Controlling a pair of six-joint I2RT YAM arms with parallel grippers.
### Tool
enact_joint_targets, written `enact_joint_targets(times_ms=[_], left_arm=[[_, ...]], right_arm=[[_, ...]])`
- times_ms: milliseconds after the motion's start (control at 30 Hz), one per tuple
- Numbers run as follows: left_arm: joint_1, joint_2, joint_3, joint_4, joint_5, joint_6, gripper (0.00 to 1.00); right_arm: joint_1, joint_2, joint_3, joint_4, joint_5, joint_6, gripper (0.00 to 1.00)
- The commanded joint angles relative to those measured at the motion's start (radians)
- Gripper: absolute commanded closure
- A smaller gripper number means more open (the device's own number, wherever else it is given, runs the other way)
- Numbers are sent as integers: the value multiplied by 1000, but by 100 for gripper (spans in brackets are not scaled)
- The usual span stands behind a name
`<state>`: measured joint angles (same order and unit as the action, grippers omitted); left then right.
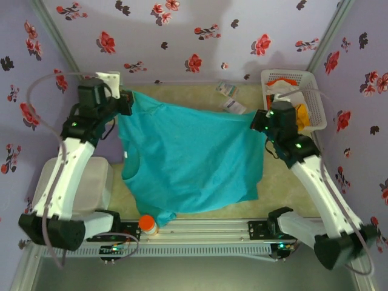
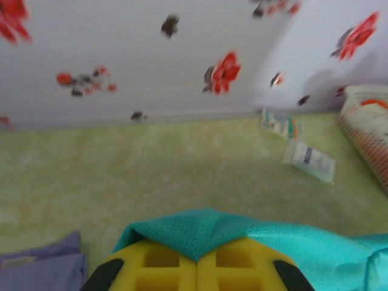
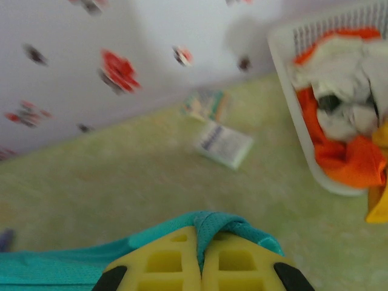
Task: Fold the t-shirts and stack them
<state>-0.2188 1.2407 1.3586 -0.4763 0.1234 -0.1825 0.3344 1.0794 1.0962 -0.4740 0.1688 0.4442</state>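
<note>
A large teal t-shirt (image 1: 188,154) hangs stretched in the air between both arms above the table. My left gripper (image 1: 128,100) is shut on its upper left corner; in the left wrist view the teal cloth (image 2: 200,233) is pinched between the yellow fingers (image 2: 157,267). My right gripper (image 1: 259,120) is shut on the upper right corner, and a bunched teal fold (image 3: 212,233) sits clamped between its yellow fingers (image 3: 239,264). A pale purple t-shirt (image 2: 42,270) lies on the table at the left. Orange and white garments (image 3: 339,121) fill the basket.
A white lattice basket (image 1: 315,100) stands at the back right. Small white packets (image 1: 233,100) lie near the back wall. An orange-capped bottle (image 1: 147,224) stands at the near rail. A pale container (image 1: 85,185) sits at the left by the arm.
</note>
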Motion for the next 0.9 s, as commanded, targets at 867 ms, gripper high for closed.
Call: enact_joint_targets(times_ms=[867], left_arm=[[83, 609, 273, -42, 241, -233, 100]], right_arm=[[-242, 645, 194, 144, -348, 40, 100]])
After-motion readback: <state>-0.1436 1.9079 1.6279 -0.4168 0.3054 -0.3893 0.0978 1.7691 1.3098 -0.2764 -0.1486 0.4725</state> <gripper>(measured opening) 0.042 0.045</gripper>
